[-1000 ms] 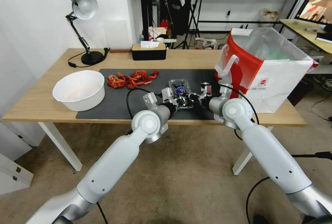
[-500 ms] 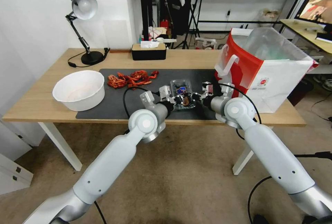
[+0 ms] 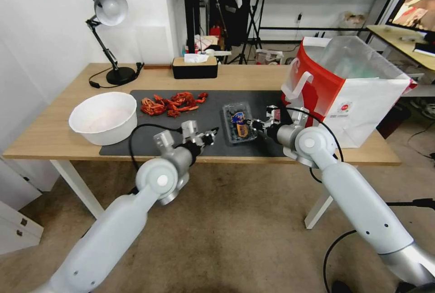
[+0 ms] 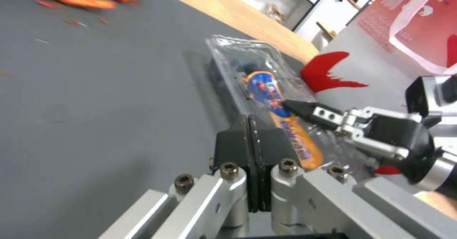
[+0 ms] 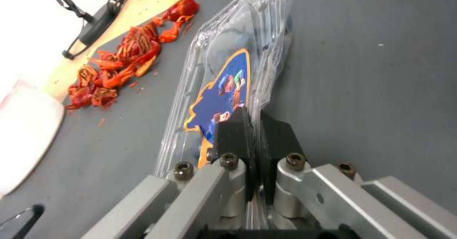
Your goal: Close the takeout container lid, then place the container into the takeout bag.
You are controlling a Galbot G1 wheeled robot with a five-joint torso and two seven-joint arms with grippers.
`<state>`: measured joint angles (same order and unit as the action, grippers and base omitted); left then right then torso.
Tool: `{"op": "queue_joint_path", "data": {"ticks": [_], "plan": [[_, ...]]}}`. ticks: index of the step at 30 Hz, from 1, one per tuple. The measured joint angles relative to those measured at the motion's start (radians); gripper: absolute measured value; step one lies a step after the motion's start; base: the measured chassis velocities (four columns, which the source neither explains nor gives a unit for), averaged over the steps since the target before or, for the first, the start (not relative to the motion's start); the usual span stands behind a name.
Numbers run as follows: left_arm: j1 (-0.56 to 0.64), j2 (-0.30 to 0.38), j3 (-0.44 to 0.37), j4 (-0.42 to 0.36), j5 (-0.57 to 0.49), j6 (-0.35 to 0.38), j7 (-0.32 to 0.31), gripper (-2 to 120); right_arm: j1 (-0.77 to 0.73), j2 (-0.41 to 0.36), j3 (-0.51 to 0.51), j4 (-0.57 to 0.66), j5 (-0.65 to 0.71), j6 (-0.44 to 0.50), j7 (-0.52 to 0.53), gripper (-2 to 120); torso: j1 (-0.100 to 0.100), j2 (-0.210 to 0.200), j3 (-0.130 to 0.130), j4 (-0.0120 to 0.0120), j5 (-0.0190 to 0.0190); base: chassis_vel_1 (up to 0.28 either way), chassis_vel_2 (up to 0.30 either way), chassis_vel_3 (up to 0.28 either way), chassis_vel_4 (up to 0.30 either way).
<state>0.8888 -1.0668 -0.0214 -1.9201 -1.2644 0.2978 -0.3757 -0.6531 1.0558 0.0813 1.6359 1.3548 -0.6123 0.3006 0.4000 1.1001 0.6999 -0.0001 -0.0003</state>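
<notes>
Two grippers near takeout container (image 3: 238,122), frame centre on dark mat (image 3: 149,141). Lid (image 5: 224,71) down, label up: closing looks done. Right gripper (image 3: 252,125) pinches container's near edge, jaws narrow on plastic. Left gripper (image 3: 212,132) lower left of container, apart, jaws pressed together, empty. Takeout bag (image 3: 358,98) upper right, mouth open. Next move calls for firm hold, lift clear of bag rim.

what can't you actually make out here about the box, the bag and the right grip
- Inside of the takeout bag: head view looks at its walls; a cloudy liner hides the contents.
- Blueberries in the takeout container: the lid label and glare cover them.
- Lid latch: too small in the head view, glare elsewhere.
- Right gripper: its own fingers hide how much rim they pinch.
- Left gripper: shut, beside the container.
</notes>
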Motion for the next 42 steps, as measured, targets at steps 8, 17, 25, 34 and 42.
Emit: {"op": "queue_joint_path", "data": {"ticks": [8,17,25,34,42], "plan": [[0.111,0.044,-0.056,-0.049,0.129,-0.034,0.036,25,-0.004,0.015,-0.001,0.014,0.006,0.004,0.001,0,0.0,0.0,0.0,0.0001,0.0001,0.0,0.0,0.0,0.0],[0.325,0.085,-0.113,-0.11,0.527,-0.107,0.014,59,0.0,0.023,-0.003,0.028,0.03,0.014,0.003,0,0.0,0.0,0.0,0.0001,0.0004,0.0,0.0,0.0,0.0],[0.415,0.098,-0.14,-0.145,0.632,-0.121,-0.047,85,0.0,0.03,-0.001,0.037,0.041,0.021,0.007,0,0.0,0.0,0.0,0.0001,0.0001,0.0,0.0,0.0,0.0],[0.44,0.085,-0.133,-0.154,0.659,-0.125,-0.103,100,-0.027,0.011,0.08,0.115,0.059,0.094,-0.027,0,0.0,0.0,0.0,-0.0004,0.0005,0.0,0.0,0.0,0.0],[0.451,0.087,-0.131,-0.151,0.652,-0.129,-0.112,100,-0.016,-0.03,0.17,0.245,0.059,0.227,-0.066,0,0.0,0.0,0.0,0.0001,0.0003,0.0,0.0,0.0,0.0]]}}
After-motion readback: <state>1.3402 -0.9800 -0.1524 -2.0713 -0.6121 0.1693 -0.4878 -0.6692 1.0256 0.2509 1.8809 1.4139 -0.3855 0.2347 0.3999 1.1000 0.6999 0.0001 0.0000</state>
